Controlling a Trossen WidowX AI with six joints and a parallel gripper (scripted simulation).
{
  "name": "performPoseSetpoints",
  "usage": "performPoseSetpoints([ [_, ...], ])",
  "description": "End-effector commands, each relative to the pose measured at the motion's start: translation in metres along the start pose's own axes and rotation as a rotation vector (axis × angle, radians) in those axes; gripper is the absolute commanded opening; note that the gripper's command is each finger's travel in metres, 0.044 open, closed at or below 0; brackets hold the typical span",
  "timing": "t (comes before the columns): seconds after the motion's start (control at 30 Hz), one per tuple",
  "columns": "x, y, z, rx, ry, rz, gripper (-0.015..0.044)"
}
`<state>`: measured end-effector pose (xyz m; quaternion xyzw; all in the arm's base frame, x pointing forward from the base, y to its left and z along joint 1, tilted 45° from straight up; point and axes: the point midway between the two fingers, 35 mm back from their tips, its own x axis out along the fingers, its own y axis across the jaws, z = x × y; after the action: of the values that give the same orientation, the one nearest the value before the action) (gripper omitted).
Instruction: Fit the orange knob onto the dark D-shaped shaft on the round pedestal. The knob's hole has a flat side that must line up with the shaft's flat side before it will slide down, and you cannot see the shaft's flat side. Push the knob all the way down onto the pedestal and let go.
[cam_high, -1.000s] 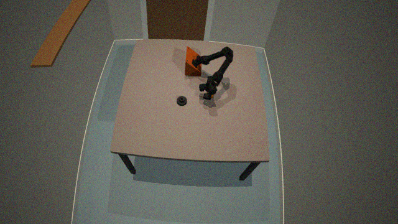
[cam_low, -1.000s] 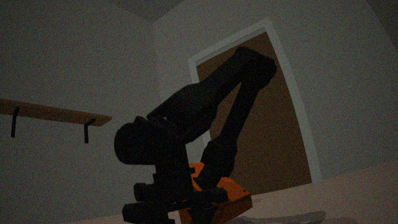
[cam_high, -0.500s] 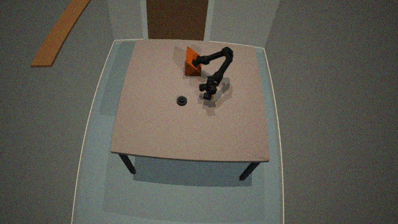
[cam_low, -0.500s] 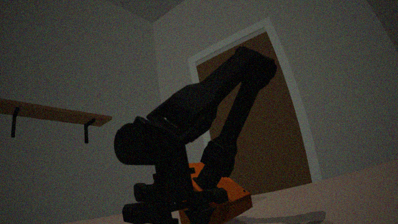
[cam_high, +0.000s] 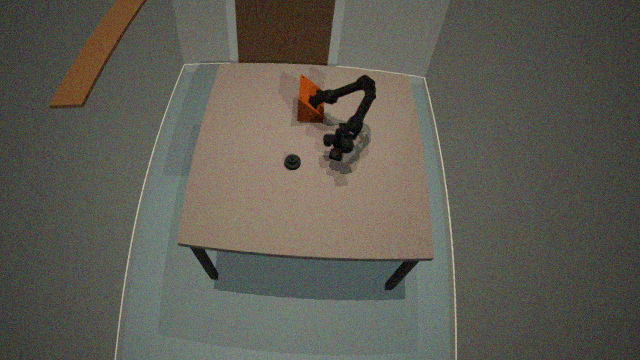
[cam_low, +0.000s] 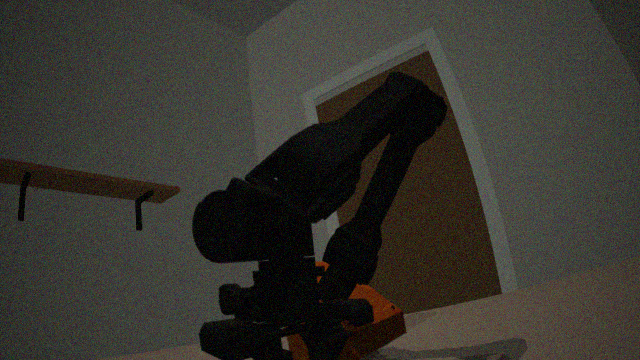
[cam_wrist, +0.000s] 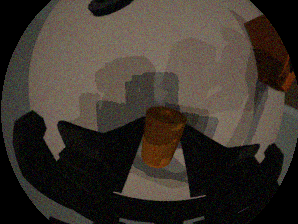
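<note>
The orange knob (cam_wrist: 162, 142) stands upright between the two fingers in the wrist view, with its round top rim showing. My gripper (cam_wrist: 162, 123) (cam_high: 336, 156) is shut on the knob, one dark finger against each side. The top and exterior views do not show the knob clearly because the arm covers it. The dark round pedestal (cam_high: 292, 162) (cam_wrist: 105, 7) stands on the table to the left of the gripper in the top view and is cut by the top edge of the wrist view. The shaft's flat side and the knob's hole shape cannot be made out.
An orange wedge-shaped block (cam_high: 303, 95) (cam_low: 381, 304) (cam_wrist: 267, 45) stands at the arm's base, towards the back of the table (cam_high: 250, 210). A wooden shelf (cam_high: 95, 55) (cam_low: 90, 183) is off to the left, away from the table. Shadows of the arm fall around the gripper.
</note>
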<state>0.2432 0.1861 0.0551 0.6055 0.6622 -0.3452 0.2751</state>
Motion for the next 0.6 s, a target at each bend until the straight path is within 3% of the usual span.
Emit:
performPoseSetpoints([
  [0.0, -0.004, 0.0, -0.004, -0.003, -0.062, 0.006, 0.0179],
  [0.57, -0.014, 0.0, -0.02, -0.002, -0.345, 0.005, 0.0179],
])
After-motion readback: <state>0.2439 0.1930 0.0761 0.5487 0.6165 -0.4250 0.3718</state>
